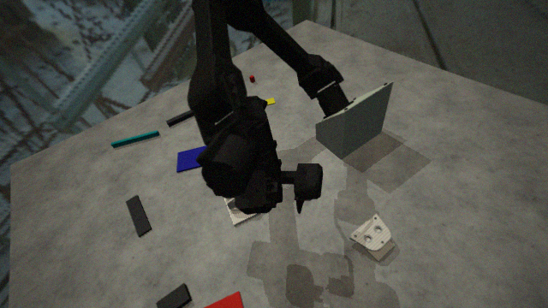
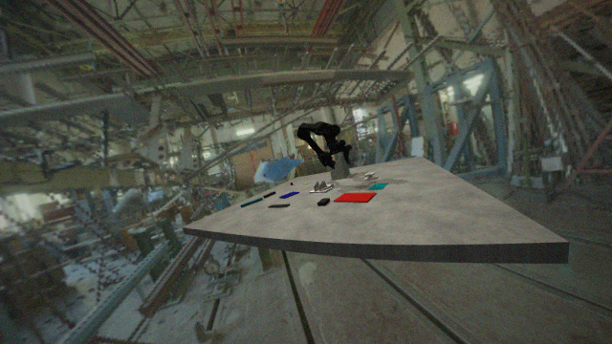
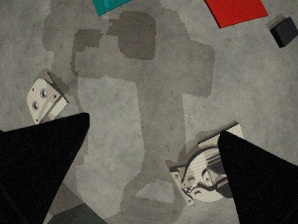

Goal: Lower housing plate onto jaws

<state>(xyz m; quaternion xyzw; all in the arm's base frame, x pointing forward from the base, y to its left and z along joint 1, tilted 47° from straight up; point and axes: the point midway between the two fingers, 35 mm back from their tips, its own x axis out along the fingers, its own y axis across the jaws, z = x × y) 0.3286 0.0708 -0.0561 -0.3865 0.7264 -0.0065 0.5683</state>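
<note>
The pale housing plate, with two round holes, rests tilted on a small support on the table. The pale base lies apart from it. Dark jaws show on the base in the wrist view, partly behind one finger. In the top view the arm hides most of the base. My gripper is open and empty, above the table between the housing plate and the base. The pins and stubs are too small or covered to tell apart.
A tall grey-green box stands behind, beside the arm. A red sheet, black block, teal sheet and blue sheet lie around.
</note>
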